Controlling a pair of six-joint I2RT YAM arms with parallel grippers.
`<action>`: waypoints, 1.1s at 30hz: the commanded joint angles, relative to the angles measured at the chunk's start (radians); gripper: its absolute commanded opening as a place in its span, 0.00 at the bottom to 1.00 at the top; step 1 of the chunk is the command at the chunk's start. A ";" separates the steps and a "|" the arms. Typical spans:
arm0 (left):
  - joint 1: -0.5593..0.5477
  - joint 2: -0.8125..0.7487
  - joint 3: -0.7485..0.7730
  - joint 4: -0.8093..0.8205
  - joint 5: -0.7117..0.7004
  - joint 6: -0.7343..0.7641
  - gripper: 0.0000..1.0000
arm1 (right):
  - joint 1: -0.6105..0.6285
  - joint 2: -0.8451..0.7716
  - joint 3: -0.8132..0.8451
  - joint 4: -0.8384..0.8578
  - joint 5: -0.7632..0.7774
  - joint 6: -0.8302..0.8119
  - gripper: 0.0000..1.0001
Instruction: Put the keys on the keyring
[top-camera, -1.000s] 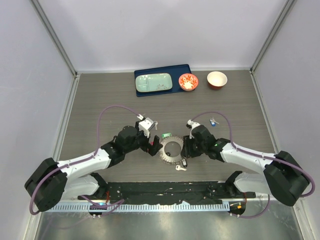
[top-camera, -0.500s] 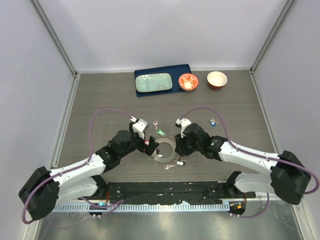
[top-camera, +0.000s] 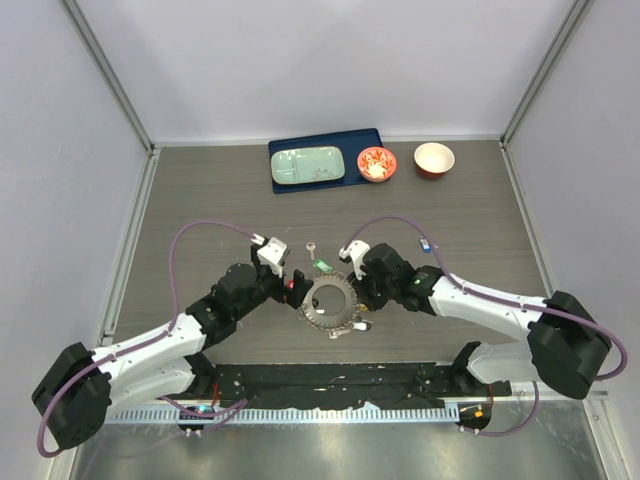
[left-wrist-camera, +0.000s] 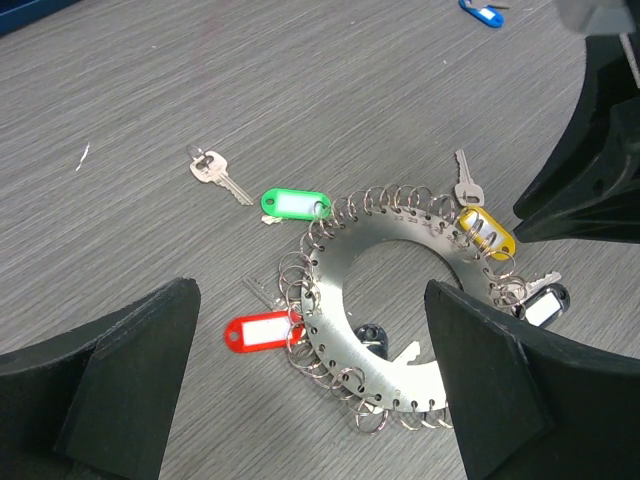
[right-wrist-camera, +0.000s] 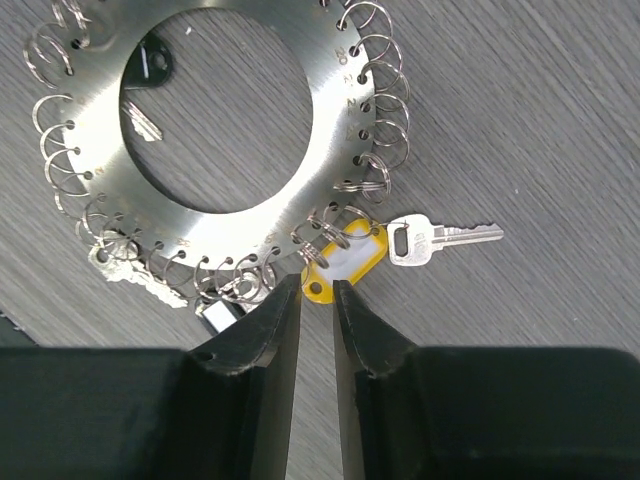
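Right wrist view puts the risk at the mouth of the right gripper (right-wrist-camera: 316, 288). Its jaws stand nearly together with a slim slit left, and the lower end of the yellow-tagged key (right-wrist-camera: 346, 256) sits in that slit. Whether the pads already bite on it I cannot tell. A squeeze on that rounded plastic end could let it squirt out toward 12 o'clock. Since the tag's far end seems hooked into the split rings (right-wrist-camera: 375, 95), any pull might drag the whole keyring (right-wrist-camera: 330, 150) across the table (right-wrist-camera: 520, 110) and disturb the keys already hung. The keyring lies flat just at 12 o'clock of these jaws, the tag at about 5 o'clock on its rim, and the key's silver blade points toward 3 o'clock. The left gripper (left-wrist-camera: 310, 300) is spread wide and holds nothing. The keyring lies between its fingers and slightly toward 1 o'clock. A loose silver key (left-wrist-camera: 215, 172) lies apart at 10 o'clock of the ring.
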 joint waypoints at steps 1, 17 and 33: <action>-0.005 -0.012 0.001 0.054 -0.019 0.019 1.00 | -0.004 0.047 0.063 -0.010 0.000 -0.080 0.27; -0.005 -0.035 0.004 0.036 0.000 0.016 1.00 | -0.009 0.177 0.126 -0.034 -0.047 -0.160 0.31; -0.004 -0.034 0.001 0.039 0.009 0.018 1.00 | -0.009 0.180 0.129 -0.047 -0.086 -0.194 0.01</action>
